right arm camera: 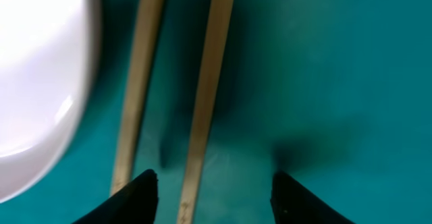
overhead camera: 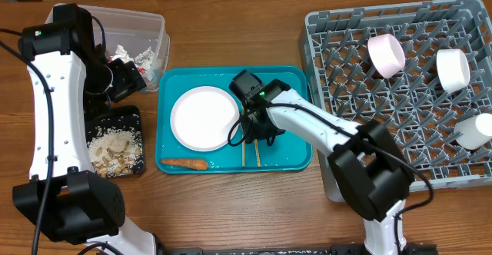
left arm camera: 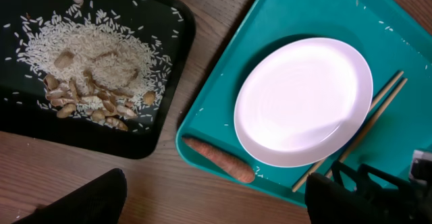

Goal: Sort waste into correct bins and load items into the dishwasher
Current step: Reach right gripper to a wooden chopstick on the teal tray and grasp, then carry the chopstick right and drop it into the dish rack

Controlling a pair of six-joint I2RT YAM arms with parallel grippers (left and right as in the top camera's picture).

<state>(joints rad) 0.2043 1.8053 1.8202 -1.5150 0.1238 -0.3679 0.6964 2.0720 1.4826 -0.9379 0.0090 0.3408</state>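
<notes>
A teal tray (overhead camera: 292,157) holds a white plate (overhead camera: 204,117), a carrot (overhead camera: 184,163) and two wooden chopsticks (overhead camera: 250,153). My right gripper (overhead camera: 257,136) is open low over the tray, its fingers (right arm camera: 212,193) around one chopstick (right arm camera: 208,89); the other chopstick (right arm camera: 138,82) lies just left, beside the plate's edge (right arm camera: 40,69). My left gripper (overhead camera: 127,78) is open and empty, raised left of the tray. In the left wrist view I see the plate (left arm camera: 304,102), the carrot (left arm camera: 219,160), the chopsticks (left arm camera: 368,119) and my open fingers (left arm camera: 216,200).
A black tray of rice and scraps (overhead camera: 115,146) lies at the left; it also shows in the left wrist view (left arm camera: 88,62). A clear bin with crumpled waste (overhead camera: 138,44) stands behind it. A grey dish rack (overhead camera: 400,86) at the right holds a pink cup (overhead camera: 386,55) and white cups (overhead camera: 453,68).
</notes>
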